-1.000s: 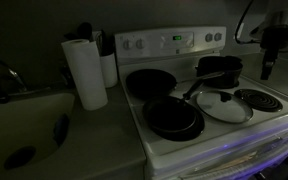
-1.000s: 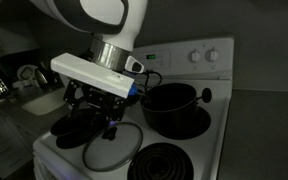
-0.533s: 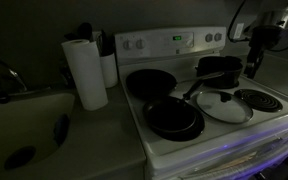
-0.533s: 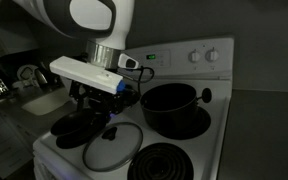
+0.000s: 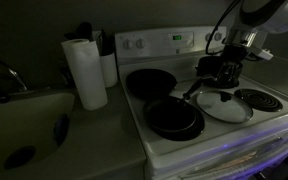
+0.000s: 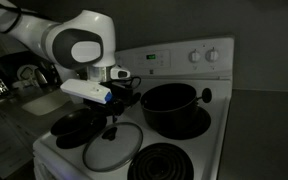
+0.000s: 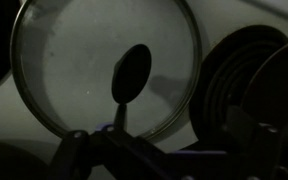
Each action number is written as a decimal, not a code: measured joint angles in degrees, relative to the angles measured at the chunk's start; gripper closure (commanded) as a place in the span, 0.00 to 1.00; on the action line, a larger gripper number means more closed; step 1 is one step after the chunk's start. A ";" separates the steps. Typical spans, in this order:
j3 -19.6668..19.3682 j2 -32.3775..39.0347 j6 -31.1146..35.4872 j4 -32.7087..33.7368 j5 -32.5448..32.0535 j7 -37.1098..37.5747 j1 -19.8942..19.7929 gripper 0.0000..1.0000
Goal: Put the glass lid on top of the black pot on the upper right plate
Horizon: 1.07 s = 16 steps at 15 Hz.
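While the lid [image 6: 111, 150] lies flat on the stove [image 6: 184, 58], the pot [image 6: 170, 105] stands bare. My claw [image 6: 111, 128] hangs over the lid; it is fully open.

paper towel roll [image 5: 84, 72] upright; sink [image 5: 29, 125]; probably faucet [image 5: 4, 78]; frying pan [image 5: 174, 118]

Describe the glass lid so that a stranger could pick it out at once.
Start at the white stove beside the sink. On its top, towards the front edge, the glass lid lies flat between a shallow black frying pan and a bare coil burner. It alone is see-through, a thin-rimmed disc with a small dark knob at its centre.
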 measured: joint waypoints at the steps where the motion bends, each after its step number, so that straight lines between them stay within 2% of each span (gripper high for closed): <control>1: 0.72 1.29 2.23 -0.01 -1.65 3.12 0.00 0.00; 4: 2.83 3.54 7.16 -0.02 -10.97 16.46 -0.01 0.00; 7: 4.84 3.85 6.41 0.09 -18.88 30.35 0.02 0.00; 13: 5.14 3.85 6.34 0.09 -19.46 31.72 0.04 0.00; 16: 5.14 3.83 6.72 -0.39 -22.60 36.38 -0.04 0.00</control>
